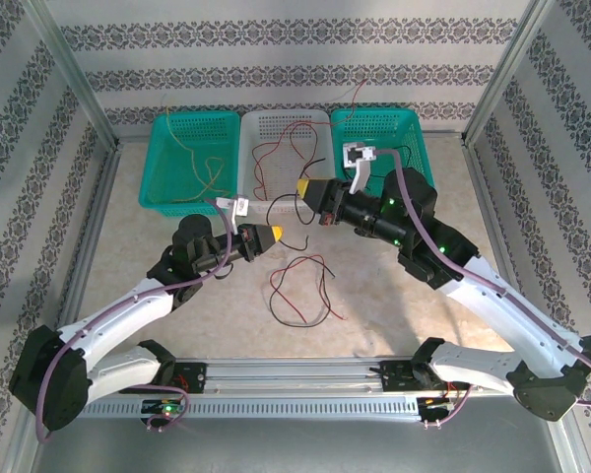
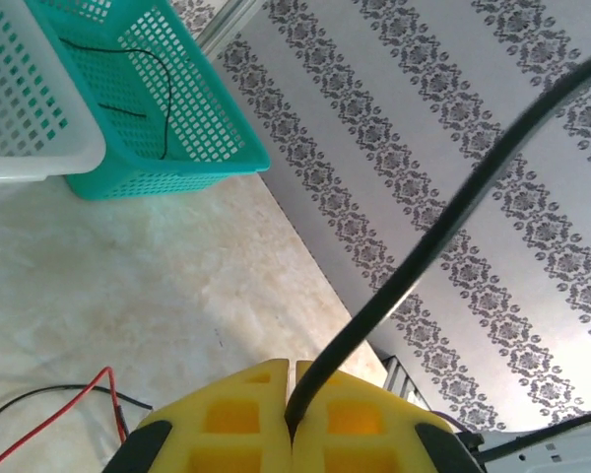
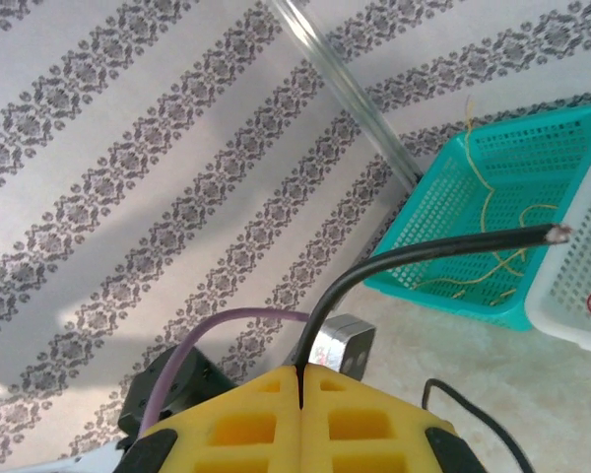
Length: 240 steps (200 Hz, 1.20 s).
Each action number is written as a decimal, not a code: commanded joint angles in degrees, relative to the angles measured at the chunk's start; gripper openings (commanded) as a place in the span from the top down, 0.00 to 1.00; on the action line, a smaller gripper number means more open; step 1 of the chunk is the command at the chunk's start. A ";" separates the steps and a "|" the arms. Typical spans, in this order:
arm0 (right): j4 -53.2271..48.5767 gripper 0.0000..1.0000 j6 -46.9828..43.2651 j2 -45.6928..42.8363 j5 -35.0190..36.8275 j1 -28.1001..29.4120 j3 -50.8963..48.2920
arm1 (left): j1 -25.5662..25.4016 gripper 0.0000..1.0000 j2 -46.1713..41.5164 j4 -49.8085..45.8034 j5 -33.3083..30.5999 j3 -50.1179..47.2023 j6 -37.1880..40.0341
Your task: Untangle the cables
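Observation:
My left gripper (image 1: 279, 234) (image 2: 294, 379) is shut on the black cable (image 2: 424, 256), which rises up and to the right from between the yellow fingers. My right gripper (image 1: 300, 187) (image 3: 302, 372) is also shut on the black cable (image 3: 424, 254). That stretch bends right and ends in a bare tip (image 3: 557, 234). The two grippers face each other above the middle of the table. The red cable (image 1: 305, 286) lies looped on the table with more black cable (image 1: 288, 317). Red wire (image 1: 266, 150) also runs into the white basket. The yellow cable (image 1: 202, 163) (image 3: 488, 212) lies in the left teal basket.
Three baskets stand along the back wall: left teal basket (image 1: 163, 192) (image 3: 428, 212), white basket (image 1: 276, 120) (image 2: 20, 163) and right teal basket (image 1: 414, 128) (image 2: 177, 172), which holds a thin black wire (image 2: 163, 84). Purple arm cable (image 3: 207, 340) curves beside my right gripper.

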 commanded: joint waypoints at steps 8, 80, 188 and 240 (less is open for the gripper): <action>0.48 1.00 0.57 -3.98 -0.93 -5.36 2.11 | -0.36 1.00 -4.56 -9.48 -6.31 1.62 5.79; -12.59 0.54 -1.79 -10.09 8.71 -14.82 1.55 | 0.67 1.00 -8.12 -17.02 -10.88 1.30 7.64; -13.24 0.34 -1.80 1.08 2.46 -1.31 5.61 | 1.00 1.00 -7.45 -24.82 -11.94 14.23 22.42; -3.45 0.33 1.48 10.18 2.12 6.04 8.26 | 1.00 1.00 -9.15 -17.32 -9.01 11.52 20.22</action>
